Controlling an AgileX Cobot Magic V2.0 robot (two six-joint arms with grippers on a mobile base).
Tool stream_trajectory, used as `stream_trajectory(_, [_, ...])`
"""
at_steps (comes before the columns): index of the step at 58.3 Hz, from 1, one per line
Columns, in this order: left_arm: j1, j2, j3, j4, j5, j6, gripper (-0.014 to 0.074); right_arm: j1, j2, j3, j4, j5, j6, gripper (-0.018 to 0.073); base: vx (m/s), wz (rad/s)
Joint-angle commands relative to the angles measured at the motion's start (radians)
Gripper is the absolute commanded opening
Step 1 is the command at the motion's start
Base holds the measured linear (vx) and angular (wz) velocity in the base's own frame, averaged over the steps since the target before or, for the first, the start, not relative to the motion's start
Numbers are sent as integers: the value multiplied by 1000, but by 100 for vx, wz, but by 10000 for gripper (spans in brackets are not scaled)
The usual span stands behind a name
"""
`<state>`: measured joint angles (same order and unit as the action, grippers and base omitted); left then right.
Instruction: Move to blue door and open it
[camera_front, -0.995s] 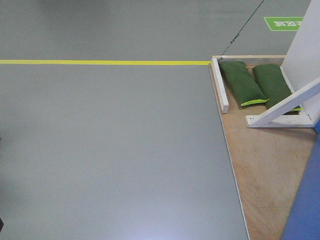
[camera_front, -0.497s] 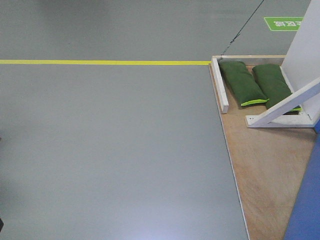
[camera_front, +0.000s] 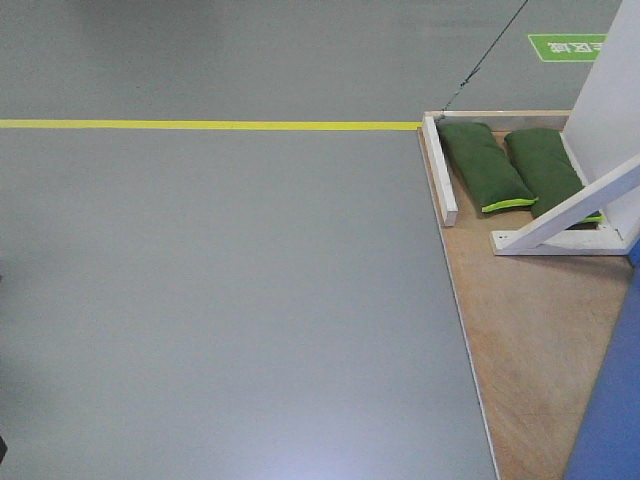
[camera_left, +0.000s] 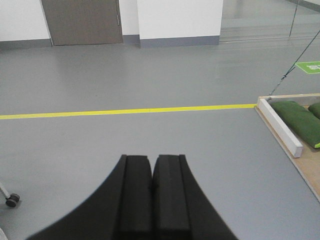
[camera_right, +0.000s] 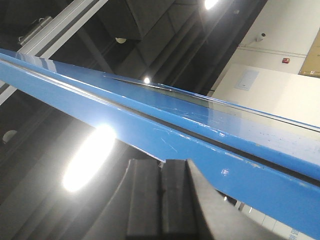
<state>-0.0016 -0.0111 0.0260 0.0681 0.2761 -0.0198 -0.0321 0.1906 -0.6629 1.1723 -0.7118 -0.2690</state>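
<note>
The blue door (camera_front: 612, 420) shows only as a glossy blue strip at the bottom right of the front view, over the wooden platform (camera_front: 530, 330). In the right wrist view the blue door (camera_right: 200, 127) runs diagonally overhead, seen from below, with a dark groove along it. My right gripper (camera_right: 161, 162) is shut with nothing in it, its tips just under the door's lower edge; I cannot tell if they touch. My left gripper (camera_left: 152, 159) is shut and empty, pointing out over bare grey floor.
Two green sandbags (camera_front: 487, 165) lie on the platform behind a white batten (camera_front: 440, 170), beside a white diagonal brace (camera_front: 570, 215). A yellow floor line (camera_front: 200, 125) runs left from the platform's corner. A caster wheel (camera_left: 12, 200) sits at the left.
</note>
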Motion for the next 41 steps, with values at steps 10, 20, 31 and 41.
stream_trajectory(10, [-6, -12, -26, -2, -85, -7, 73, 4, 35, -23, -40, 6, -10, 12, 0, 0])
stream_trajectory(20, [-6, -12, -26, -2, -85, -7, 73, 4, 36, -23, -36, -1, -10, 12, 0, 0])
stream_trajectory(31, [-6, -12, -26, -2, -85, -7, 73, -77, 107, -53, -35, -3, -10, 12, 0, 0])
stream_trajectory(41, [-6, -12, -26, -2, -85, -7, 73, -249, 204, -153, 61, 8, -10, 12, 0, 0])
